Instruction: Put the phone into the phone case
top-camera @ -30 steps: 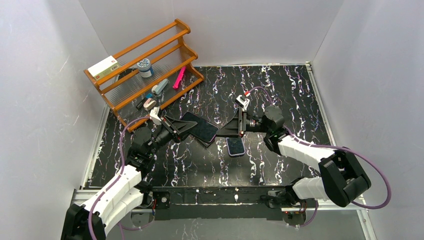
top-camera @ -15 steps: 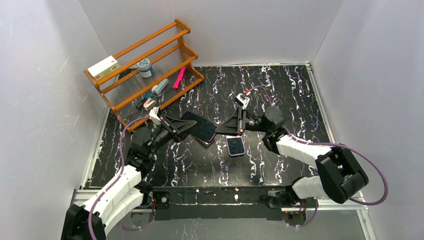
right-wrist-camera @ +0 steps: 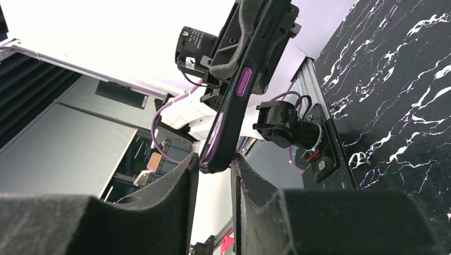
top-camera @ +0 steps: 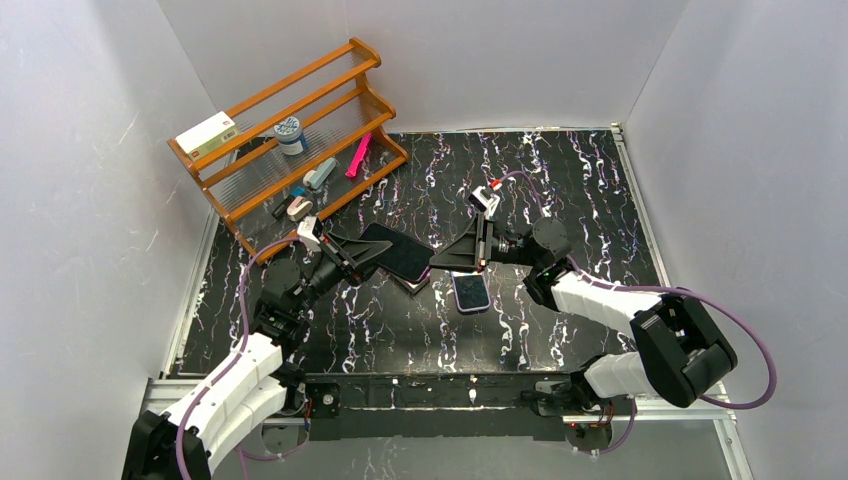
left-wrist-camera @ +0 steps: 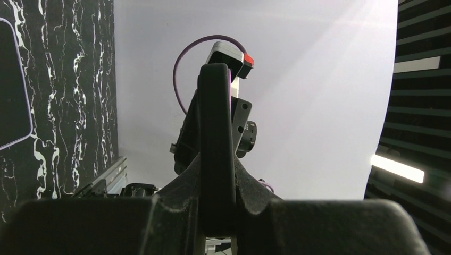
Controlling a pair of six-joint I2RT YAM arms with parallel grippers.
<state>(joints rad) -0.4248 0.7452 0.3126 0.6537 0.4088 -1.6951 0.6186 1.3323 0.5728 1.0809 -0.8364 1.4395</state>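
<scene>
1. We see the left gripper (top-camera: 372, 250) pressed together on one end of the case (top-camera: 400, 255). It pinches the case and holds it in the air above the table (top-camera: 560, 180).
2. The case reaches out from the left gripper's tips toward the right gripper (top-camera: 445, 264), which faces it from the opposite side.
3. In the right wrist view the case stands edge-on in front of the right gripper. It is dark and thin, with a purple button on its side, and the left gripper clamps its far end.
4. The right gripper's fingers (right-wrist-camera: 159, 196) stand on both sides of the near corner of the case, very close to it. We cannot tell if they press this corner or only surround it.
5. Another phone (top-camera: 470, 292) lies flat on the table, just beside the right gripper's tips, on the side toward the arm bases. It is dark with a thin purple rim. No gripper touches it, and the phone for the case is already in it, not yet fully pressed in.
6. In the left wrist view the phone on the table shows at the left of the left gripper.
7. A wooden rack (top-camera: 268, 97) stands beyond the left gripper, toward the back wall and well apart from it.
</scene>
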